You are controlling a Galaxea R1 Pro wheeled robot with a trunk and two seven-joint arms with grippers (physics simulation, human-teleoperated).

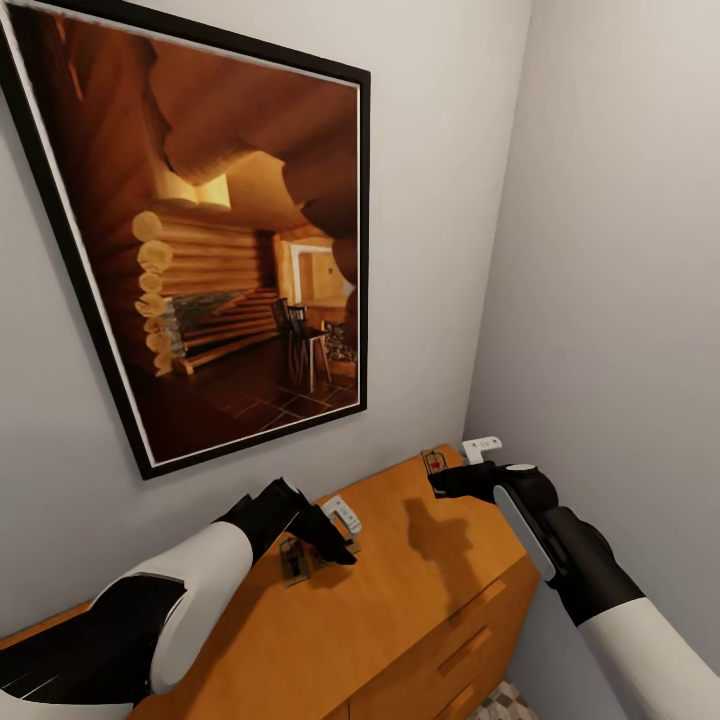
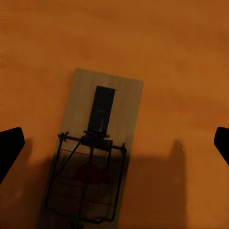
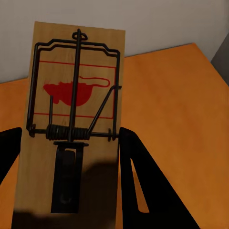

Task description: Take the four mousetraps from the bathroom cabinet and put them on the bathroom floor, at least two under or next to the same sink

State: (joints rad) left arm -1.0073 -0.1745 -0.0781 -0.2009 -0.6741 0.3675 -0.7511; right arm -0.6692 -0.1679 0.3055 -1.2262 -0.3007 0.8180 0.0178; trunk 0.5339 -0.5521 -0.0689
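Right jaws pinching flat tan mousetrap [image 3: 71, 124], left jaws spread over another mousetrap [image 2: 93, 152], glossy orange cabinet [image 1: 420, 600].

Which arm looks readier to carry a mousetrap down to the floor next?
Probably the right: its gripper looks shut on a mousetrap, above the cabinet. The left gripper hovers open over another trap.

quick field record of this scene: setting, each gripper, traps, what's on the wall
setting: orange-brown wooden cabinet in a grey-walled corner
left gripper: open, over a mousetrap lying flat on the cabinet top
right gripper: shut on a second mousetrap, held above the cabinet top near the wall
traps seen in head view: two by the left gripper, one at the right
wall: large black-framed picture of a log cabin interior
floor: patterned tile at the cabinet's foot
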